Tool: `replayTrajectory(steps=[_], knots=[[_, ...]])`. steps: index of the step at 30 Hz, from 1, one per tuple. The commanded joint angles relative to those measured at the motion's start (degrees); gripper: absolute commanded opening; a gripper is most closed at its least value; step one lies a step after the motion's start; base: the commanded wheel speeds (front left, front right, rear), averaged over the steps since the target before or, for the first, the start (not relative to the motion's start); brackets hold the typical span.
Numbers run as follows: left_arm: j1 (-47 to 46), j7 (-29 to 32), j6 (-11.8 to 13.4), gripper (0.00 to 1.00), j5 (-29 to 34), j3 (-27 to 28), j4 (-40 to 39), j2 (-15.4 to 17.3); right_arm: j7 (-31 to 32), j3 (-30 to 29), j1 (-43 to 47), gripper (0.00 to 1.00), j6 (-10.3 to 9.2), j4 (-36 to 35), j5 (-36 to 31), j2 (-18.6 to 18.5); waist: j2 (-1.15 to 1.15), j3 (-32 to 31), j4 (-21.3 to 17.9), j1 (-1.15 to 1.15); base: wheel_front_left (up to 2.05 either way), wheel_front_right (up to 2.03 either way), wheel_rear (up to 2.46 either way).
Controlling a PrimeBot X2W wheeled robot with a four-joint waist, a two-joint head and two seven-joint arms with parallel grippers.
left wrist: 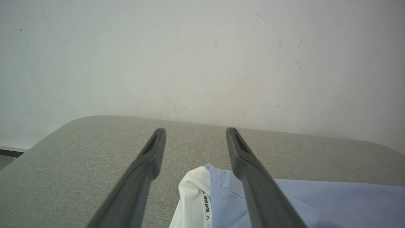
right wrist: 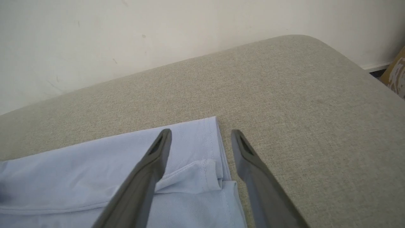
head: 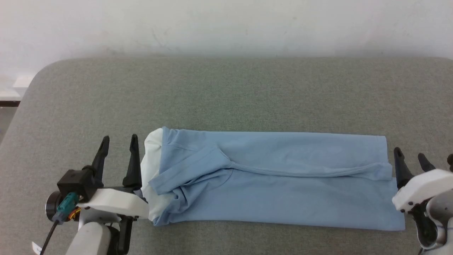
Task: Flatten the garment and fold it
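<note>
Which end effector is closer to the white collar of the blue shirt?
Left. The left end effector is open beside the white collar. The right end effector is open at the opposite hem end of the shirt.

R gripper [right wrist: 201, 132] spread wide, nothing held, at lt-blue garment [right wrist: 79, 171] hem end, grey table [right wrist: 300, 110], white wall [right wrist: 126, 28]

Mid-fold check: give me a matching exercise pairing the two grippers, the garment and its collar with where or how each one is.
1. left gripper
2. right gripper
3. garment
4. collar

A. white, at the garment's left end
B. jaws open, at the garment's right end
C. light blue, folded into a long band on the table
D. jaws open, beside the white end

Pairs: 1-D, 2-B, 3-C, 4-A
</note>
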Motion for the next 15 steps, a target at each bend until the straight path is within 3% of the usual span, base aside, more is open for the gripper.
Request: replayTrajectory(steps=[1, 7, 15], knots=[[-0.8, -0.3, -1.0, 1.0, 2.2, 1.5, -0.2, -1.4, -0.1, -1.1, -2.5, 1.0, -0.05, 2.5, -0.8, 0.2, 0.0, 0.4, -0.2, 0.0, 0.0, 0.0, 0.0], [-0.4, -0.3, -3.1, 1.0, 7.1, 4.3, -0.4, -5.2, 2.0, -4.1, -8.0, 1.0, -0.05, 11.5, -2.7, 0.4, 0.0, 0.8, -0.3, 0.0, 0.0, 0.0, 0.0], [0.0, -0.3, -6.4, 1.0, 11.1, 7.5, 0.9, -8.5, 11.1, -8.0, -13.8, 1.0, -0.05, 24.4, -8.4, 0.4, 0.0, 1.4, 0.3, 0.0, 0.0, 0.0, 0.0]])
